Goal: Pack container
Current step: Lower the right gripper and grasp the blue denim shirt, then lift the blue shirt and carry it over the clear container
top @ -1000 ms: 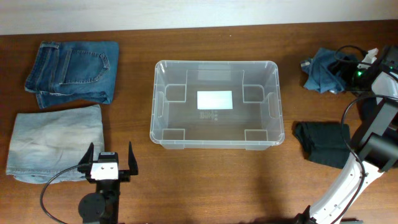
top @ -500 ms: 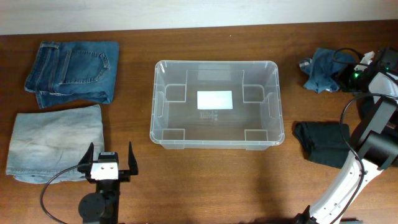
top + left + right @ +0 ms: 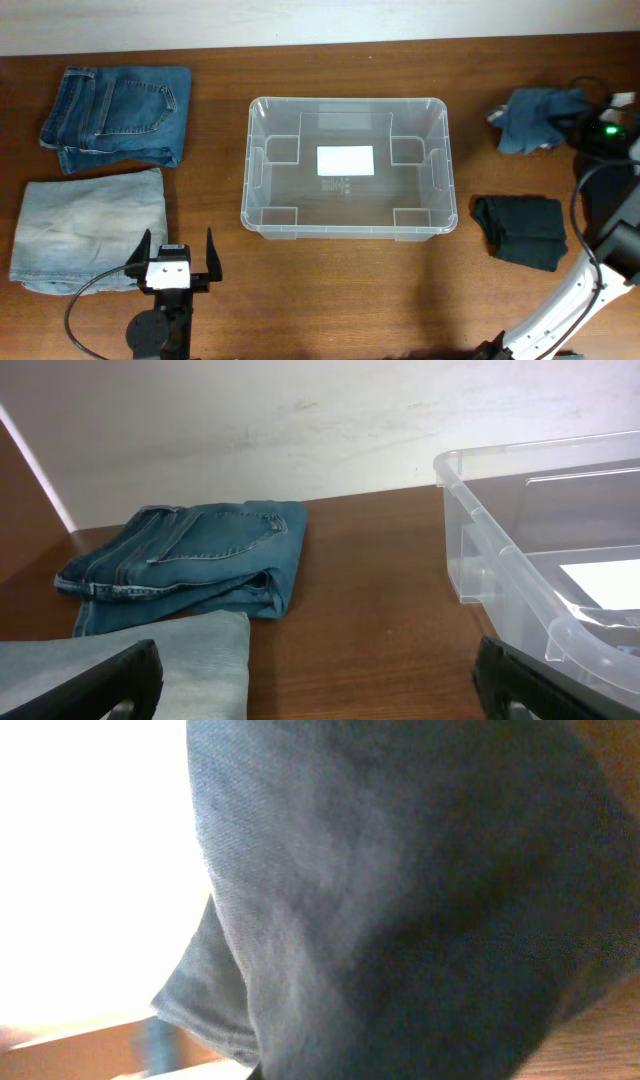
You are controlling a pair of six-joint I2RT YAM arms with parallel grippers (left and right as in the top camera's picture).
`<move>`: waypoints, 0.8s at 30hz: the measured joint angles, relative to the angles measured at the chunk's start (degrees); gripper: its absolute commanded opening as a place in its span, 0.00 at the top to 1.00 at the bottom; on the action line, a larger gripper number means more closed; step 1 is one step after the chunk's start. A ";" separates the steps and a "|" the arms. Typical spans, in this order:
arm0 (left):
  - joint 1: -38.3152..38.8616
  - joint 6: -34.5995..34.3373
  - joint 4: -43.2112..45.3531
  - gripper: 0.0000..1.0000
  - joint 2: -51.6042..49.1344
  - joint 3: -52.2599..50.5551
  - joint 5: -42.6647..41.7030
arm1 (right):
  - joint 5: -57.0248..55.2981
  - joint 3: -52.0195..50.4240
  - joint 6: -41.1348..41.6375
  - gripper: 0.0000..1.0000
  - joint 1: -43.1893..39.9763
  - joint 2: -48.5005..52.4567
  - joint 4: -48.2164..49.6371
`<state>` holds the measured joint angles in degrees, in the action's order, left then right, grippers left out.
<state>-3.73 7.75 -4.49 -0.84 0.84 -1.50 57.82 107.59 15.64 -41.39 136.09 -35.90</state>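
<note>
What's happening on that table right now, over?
Left gripper open beside light jeans. Right gripper shut on blue garment. Container empty, nothing between it and the garment.

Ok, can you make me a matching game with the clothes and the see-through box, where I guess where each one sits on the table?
Things:
1. dark blue folded denim jeans
2. pale blue folded denim jeans
3. clear plastic rectangular container
4. crumpled blue cloth

Places on the brown wooden table, seen from overhead:
A. middle
B. right, far side
C. left, near side
D. left, far side

Pairs: 1-D, 2-C, 3-A, 4-B.
</note>
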 measured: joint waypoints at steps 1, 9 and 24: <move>0.00 0.00 0.00 0.01 0.00 0.00 0.00 | 3.19 0.42 0.70 0.96 -0.87 -0.42 0.09; 0.00 0.00 0.00 0.01 0.00 0.00 0.00 | 22.51 0.85 3.61 0.96 -2.43 -12.07 -6.91; 0.00 0.00 0.00 0.01 0.00 0.00 0.00 | 9.92 2.32 -8.31 0.96 19.80 -47.69 -36.37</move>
<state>-3.73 7.75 -4.49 -0.84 0.84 -1.50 67.75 109.91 7.33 -21.58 88.40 -72.27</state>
